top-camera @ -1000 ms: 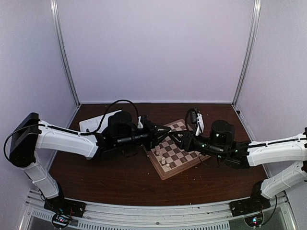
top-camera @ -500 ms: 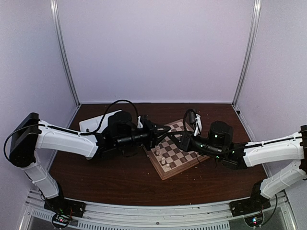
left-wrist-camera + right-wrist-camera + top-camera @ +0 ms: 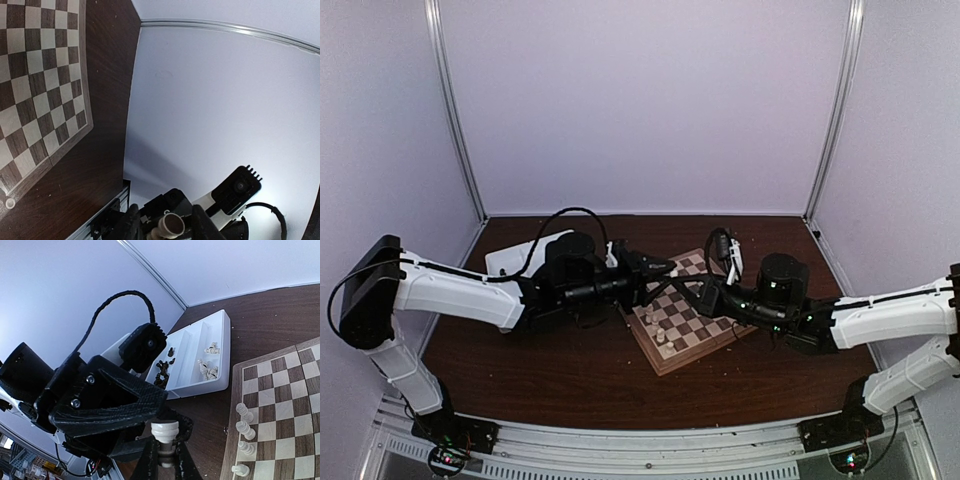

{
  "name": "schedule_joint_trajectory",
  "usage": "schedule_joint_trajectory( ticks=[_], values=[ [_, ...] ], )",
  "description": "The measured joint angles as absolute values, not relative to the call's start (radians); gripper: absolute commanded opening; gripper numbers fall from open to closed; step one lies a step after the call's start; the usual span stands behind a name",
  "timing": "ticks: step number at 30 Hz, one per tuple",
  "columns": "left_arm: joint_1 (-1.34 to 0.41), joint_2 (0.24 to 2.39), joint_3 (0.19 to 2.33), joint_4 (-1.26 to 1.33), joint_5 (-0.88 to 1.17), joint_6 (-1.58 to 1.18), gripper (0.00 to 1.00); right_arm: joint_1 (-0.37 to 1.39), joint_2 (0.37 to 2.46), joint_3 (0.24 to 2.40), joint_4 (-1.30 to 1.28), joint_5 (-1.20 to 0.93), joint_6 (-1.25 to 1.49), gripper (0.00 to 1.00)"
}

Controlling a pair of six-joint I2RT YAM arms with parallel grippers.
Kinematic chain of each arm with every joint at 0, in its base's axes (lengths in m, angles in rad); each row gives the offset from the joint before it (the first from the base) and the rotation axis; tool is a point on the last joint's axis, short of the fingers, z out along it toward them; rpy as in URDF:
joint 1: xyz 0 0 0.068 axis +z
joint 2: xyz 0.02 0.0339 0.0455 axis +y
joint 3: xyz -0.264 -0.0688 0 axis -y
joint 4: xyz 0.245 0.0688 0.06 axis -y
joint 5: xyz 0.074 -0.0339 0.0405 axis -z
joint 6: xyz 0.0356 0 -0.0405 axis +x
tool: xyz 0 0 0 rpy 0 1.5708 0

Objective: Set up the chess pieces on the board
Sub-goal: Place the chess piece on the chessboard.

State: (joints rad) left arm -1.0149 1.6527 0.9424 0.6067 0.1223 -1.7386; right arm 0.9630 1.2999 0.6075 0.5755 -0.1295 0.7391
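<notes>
The right fingers [image 3: 148, 460] have just clamped shut on the cream-white piece [image 3: 164, 431] while the left fingers [image 3: 125, 405] ease partly open, seemingly releasing it for placement on the board [image 3: 280, 400].

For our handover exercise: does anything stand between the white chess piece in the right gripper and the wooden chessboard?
Yes. The left gripper sits close around the cream-white turned chess piece that the right gripper pinches. Beyond it, nothing visible blocks the way to the checkered wooden chessboard.
</notes>
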Motion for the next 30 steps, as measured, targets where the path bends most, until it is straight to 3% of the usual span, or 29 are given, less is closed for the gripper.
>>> schedule_joint_trajectory(
  ticks=[7, 17, 23, 30],
  values=[
    [-0.986, 1.585, 0.941, 0.439, 0.091, -1.604, 0.53, 0.952, 1.201, 0.598, 0.440, -0.125, 0.728, 0.00],
    [-0.879, 1.336, 0.974, 0.002, 0.017, -1.002, 0.53, 0.876, 1.117, 0.761, -0.137, -0.252, 0.612, 0.03],
    [-0.891, 1.276, 0.992, -0.213, -0.051, -0.654, 0.53, 0.847, 1.190, 0.958, -0.503, -0.315, 0.473, 0.05],
    [-0.944, 1.160, 0.890, -0.187, -0.093, -0.341, 0.52, 0.824, 1.404, 1.112, -0.770, -0.412, 0.336, 0.01]
  ],
)
